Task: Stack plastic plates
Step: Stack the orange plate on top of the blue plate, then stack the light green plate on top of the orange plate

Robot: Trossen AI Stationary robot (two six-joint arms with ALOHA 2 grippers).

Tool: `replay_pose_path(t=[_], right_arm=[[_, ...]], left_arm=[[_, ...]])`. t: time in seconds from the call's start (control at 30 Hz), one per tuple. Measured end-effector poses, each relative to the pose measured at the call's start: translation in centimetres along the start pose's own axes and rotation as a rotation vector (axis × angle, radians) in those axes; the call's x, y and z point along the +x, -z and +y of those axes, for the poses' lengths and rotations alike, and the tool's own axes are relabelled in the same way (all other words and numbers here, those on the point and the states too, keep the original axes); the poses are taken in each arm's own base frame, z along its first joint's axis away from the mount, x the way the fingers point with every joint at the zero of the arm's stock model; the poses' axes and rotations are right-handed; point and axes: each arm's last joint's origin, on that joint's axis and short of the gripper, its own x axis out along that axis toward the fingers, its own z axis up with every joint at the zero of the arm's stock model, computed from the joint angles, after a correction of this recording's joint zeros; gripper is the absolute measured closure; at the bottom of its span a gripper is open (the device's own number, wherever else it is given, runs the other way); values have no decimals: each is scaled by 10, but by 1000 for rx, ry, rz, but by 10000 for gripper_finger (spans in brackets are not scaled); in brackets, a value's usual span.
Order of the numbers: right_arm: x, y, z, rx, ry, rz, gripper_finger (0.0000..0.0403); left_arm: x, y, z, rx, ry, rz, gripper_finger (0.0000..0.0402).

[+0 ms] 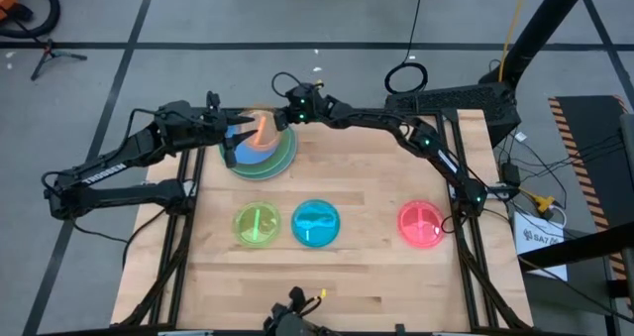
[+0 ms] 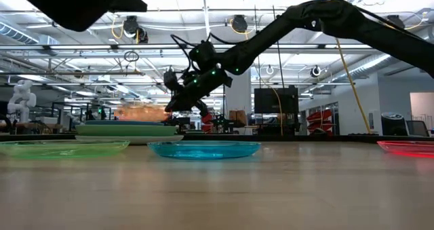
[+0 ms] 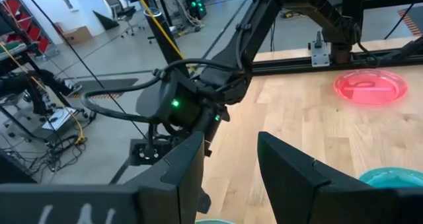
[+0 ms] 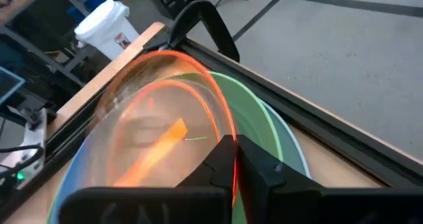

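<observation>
A stack of larger plates (image 1: 260,158) sits at the table's far left: light blue at the bottom, green, then blue on top. A red-orange plate shows. My right gripper (image 1: 287,118) (image 4: 234,161) is at the stack's far right side, shut on this translucent orange plate (image 1: 262,128) (image 2: 142,111), which tilts above the stack. My left gripper (image 1: 238,136) (image 3: 228,164) hovers open over the stack's left part and touches nothing. The lime plate (image 1: 258,224), cyan plate (image 1: 317,223) and pink plate (image 1: 421,223) lie flat in a row nearer the table's near edge. My right gripper pinches the orange plate's rim (image 4: 228,128) between its two fingers, coming slanting from the table's far right. The plate is tipped up on edge over the green and blue plates. Whether its other edge touches the stack, I cannot tell.
The right arm (image 1: 436,158) reaches across the table's far right corner to the stack. In the left wrist view the right arm's wrist (image 3: 185,108) stands close in front of my left fingers. Bare wood lies between the stack and the row of small plates.
</observation>
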Motion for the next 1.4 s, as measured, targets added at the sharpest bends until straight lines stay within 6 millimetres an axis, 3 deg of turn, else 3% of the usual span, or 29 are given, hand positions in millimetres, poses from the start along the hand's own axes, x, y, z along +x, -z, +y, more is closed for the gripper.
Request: replay_pose_path(t=[0.47,0.7,0.87,1.1,1.27,1.4], right_arm=[[1,3,1,44,-40,38,265],[-9,-2,11,-30,-182,121,250],[-39,-4,49,-229,-186,241,261],[-78,23,107,-467,-227,341,276],[-109,60,114,-488,-259,328,282],[-141,80,114,-518,-333,208,282]], left_arm=[[0,1,0,-2,3,8,252],[1,3,-1,-24,10,34,252],[7,8,-2,-62,22,78,252],[15,13,-7,-130,64,139,252],[15,12,-20,-168,139,153,252],[18,13,-34,-184,207,126,252]])
